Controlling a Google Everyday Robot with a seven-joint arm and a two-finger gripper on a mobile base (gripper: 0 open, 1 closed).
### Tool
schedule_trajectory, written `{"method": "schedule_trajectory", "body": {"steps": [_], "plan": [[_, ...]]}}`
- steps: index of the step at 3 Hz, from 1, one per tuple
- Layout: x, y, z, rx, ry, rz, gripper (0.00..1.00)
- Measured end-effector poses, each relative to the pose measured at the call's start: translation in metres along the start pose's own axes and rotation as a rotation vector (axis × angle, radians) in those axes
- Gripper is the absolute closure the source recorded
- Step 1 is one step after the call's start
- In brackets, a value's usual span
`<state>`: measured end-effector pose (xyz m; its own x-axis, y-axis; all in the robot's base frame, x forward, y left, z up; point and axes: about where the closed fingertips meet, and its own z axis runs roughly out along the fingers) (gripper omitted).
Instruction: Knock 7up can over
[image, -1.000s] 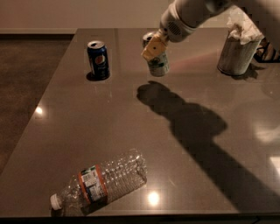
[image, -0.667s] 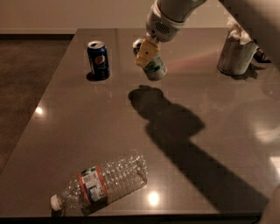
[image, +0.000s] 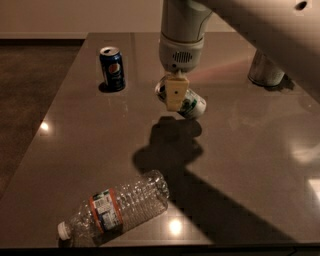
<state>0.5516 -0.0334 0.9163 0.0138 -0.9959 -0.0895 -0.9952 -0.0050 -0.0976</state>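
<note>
7up can (image: 192, 105) is what we are looking for, and we are working back to it from the near edge of the table (image: 250, 160).

Closest to us, a clear plastic bottle (image: 117, 207) is lying on its side. Its label has an orange band, but the writing is too small for us to read. It is staying just where it was a second ago.

Farther back, near the middle of the table, we are finding the can. A second ago it was standing almost straight and farther away. Now it is leaning a lot, with one end up by the claw and the other end down to the right, and it is sitting nearer to us. The claw (image: 175, 95) is hanging right over it and touching its front. The claw is partly open and opening, but we cannot tell if it is holding the can. We are thinking the knock is nearly done, but the can is not lying flat yet. We are seeing green marks on it, but no words we can read.

Behind it to the left, the blue can (image: 111, 67) is standing up and showing the round Pepsi sign. Far off to the right, a silvery thing (image: 265, 70) is sitting near the table's edge.
</note>
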Motion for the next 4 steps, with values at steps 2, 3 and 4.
{"method": "schedule_trajectory", "body": {"steps": [2,3,4], "plan": [[0.013,0.034,0.022,-0.077,0.110,-0.166,0.23],[0.005,0.024,0.024,-0.033,0.082,-0.170,0.00],[0.005,0.024,0.024,-0.031,0.081,-0.170,0.00]]}}
